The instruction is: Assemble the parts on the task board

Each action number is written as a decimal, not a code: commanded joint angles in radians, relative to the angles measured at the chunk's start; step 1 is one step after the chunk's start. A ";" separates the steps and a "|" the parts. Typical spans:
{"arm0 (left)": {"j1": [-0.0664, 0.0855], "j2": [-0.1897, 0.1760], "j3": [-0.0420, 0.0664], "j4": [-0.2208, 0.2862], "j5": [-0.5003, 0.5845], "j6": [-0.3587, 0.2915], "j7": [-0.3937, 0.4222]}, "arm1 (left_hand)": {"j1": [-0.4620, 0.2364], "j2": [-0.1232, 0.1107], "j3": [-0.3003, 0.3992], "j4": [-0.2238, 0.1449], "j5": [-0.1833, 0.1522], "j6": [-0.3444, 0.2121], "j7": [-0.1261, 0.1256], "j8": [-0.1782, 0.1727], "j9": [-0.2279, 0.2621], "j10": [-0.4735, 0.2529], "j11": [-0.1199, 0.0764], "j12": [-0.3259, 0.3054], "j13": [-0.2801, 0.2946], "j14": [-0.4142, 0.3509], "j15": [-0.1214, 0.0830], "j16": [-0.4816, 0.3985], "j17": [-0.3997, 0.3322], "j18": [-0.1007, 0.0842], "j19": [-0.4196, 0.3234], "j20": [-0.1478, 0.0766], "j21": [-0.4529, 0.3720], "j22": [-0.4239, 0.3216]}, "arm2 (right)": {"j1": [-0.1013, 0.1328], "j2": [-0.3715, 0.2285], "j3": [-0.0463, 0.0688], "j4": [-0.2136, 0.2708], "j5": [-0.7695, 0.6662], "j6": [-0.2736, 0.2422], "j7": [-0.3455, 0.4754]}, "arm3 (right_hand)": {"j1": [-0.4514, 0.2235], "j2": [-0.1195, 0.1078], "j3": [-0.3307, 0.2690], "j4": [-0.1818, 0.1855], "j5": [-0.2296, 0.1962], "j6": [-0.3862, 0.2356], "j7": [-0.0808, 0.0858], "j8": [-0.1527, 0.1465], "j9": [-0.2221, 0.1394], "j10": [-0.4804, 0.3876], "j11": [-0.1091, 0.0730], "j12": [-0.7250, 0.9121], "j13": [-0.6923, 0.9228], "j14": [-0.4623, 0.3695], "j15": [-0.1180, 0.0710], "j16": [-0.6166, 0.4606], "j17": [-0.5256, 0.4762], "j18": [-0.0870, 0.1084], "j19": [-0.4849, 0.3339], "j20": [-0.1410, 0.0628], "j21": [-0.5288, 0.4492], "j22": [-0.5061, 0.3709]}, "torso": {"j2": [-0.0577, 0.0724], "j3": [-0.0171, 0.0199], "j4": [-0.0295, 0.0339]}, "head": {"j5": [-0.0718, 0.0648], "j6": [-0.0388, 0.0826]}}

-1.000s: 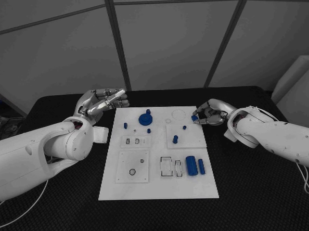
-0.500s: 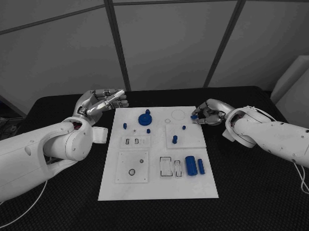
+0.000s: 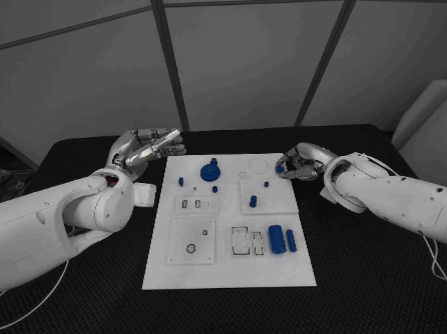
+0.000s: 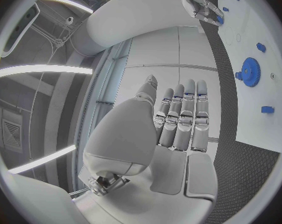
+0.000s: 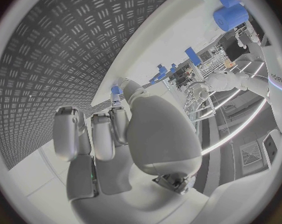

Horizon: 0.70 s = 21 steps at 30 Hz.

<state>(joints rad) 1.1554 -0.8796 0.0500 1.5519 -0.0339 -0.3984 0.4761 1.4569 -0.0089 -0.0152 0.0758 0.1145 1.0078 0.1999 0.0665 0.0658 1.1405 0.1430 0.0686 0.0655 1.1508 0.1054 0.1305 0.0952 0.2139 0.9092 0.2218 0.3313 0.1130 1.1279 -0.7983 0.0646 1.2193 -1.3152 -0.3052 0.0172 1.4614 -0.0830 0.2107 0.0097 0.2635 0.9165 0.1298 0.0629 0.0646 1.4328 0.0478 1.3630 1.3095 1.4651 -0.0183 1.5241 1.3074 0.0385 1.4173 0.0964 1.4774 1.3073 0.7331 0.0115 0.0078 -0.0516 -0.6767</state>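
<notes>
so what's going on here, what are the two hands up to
A two-armed robot is assembling small blue parts on the white task board. Its right hand is at the board's far right corner, pinching a small blue part in its fingertips. The left hand hovers off the far left corner, fingers straight, holding nothing. A blue gear and cylinder sit on the board.

Left hand (image 4: 178, 134) is held flat, fingers (image 4: 189, 112) straight and together, holding nothing, just beside the task board (image 4: 255, 114) edge. Blue gear part (image 4: 249, 71) lies on the board; small blue parts (image 4: 267, 109) nearby. Right hand (image 4: 200, 2) at the board's far side.
</notes>
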 commanded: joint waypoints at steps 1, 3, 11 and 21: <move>0.001 0.001 0.001 0.000 -0.007 0.009 0.002 | 0.000 0.007 -0.001 -0.005 -0.006 0.003 0.001 0.000 0.000 0.005 0.002 0.000 0.000 0.009 0.000 -0.006 0.002 -0.031 -0.006 -0.001 0.005 -0.001 | 0.000 0.000 0.000 0.000 -0.022 -0.022 -0.004 | 0.001 -0.012 0.007 -0.002 0.005 -0.009 0.000 -0.003 0.000 0.000 -0.007 0.003 0.061 0.086 -0.006 0.005 0.183 0.011 0.003 -0.006 0.002 0.059 | 0.001 0.0006 -0.0017 | 0.000 0.001; 0.001 0.002 0.001 0.000 -0.007 0.009 0.002 | 0.000 0.007 -0.001 -0.005 -0.006 0.003 0.001 0.000 0.000 0.005 0.002 0.000 0.000 0.009 0.000 -0.006 0.002 -0.031 -0.006 -0.001 0.005 -0.001 | 0.000 -0.001 0.000 0.001 -0.022 -0.027 -0.003 | -0.002 -0.012 0.010 -0.002 0.005 -0.008 -0.001 -0.001 0.000 0.001 -0.007 0.004 0.061 0.086 -0.007 0.005 0.184 0.010 0.003 -0.006 0.002 0.060 | 0.001 0.0003 -0.0014 | -0.002 0.002; 0.001 0.002 0.001 0.000 -0.007 0.010 0.000 | 0.000 0.007 -0.001 -0.005 -0.006 0.003 0.001 0.000 0.000 0.005 0.002 0.000 0.000 0.009 0.000 -0.006 0.002 -0.031 -0.006 -0.001 0.005 -0.001 | 0.000 -0.004 0.000 0.005 -0.023 -0.038 0.003 | -0.026 -0.016 0.030 0.001 -0.002 0.024 -0.004 0.010 0.006 0.005 -0.007 0.009 0.066 0.087 -0.009 0.006 0.187 0.010 0.006 -0.010 0.003 0.063 | 0.000 0.0002 -0.0004 | -0.004 0.002; 0.000 0.002 0.001 -0.001 -0.007 0.009 0.000 | 0.000 0.007 -0.001 -0.006 -0.006 0.003 0.001 -0.001 0.000 0.003 0.003 -0.001 0.000 0.008 0.000 -0.007 0.002 -0.031 -0.007 -0.001 0.005 -0.001 | 0.000 -0.006 0.000 0.007 -0.018 -0.051 0.003 | -0.058 -0.010 0.062 0.011 -0.004 0.075 0.001 0.021 0.010 0.010 -0.003 0.017 0.073 0.089 -0.006 0.009 0.193 0.008 0.011 -0.009 0.006 0.070 | 0.000 -0.0005 -0.0002 | -0.006 0.003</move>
<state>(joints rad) 1.1545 -0.8782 0.0500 1.5503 -0.0342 -0.3984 0.4731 1.4569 -0.0090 -0.0152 0.0758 0.1145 1.0078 0.1999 0.0665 0.0658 1.1405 0.1430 0.0686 0.0654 1.1508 0.1054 0.1307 0.0961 0.2139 0.9092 0.2218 0.3313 0.1132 1.1267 -0.8036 0.0638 1.2236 -1.3299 -0.3353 0.0176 1.4124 -0.0945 0.2671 0.0193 0.2646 0.9876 0.1269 0.0840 0.0750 1.4399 0.0409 1.3784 1.3080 1.4651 -0.0183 1.5279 1.3073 0.0385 1.4246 0.0890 1.4774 1.3073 0.7332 0.0115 0.0068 -0.0573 -0.6742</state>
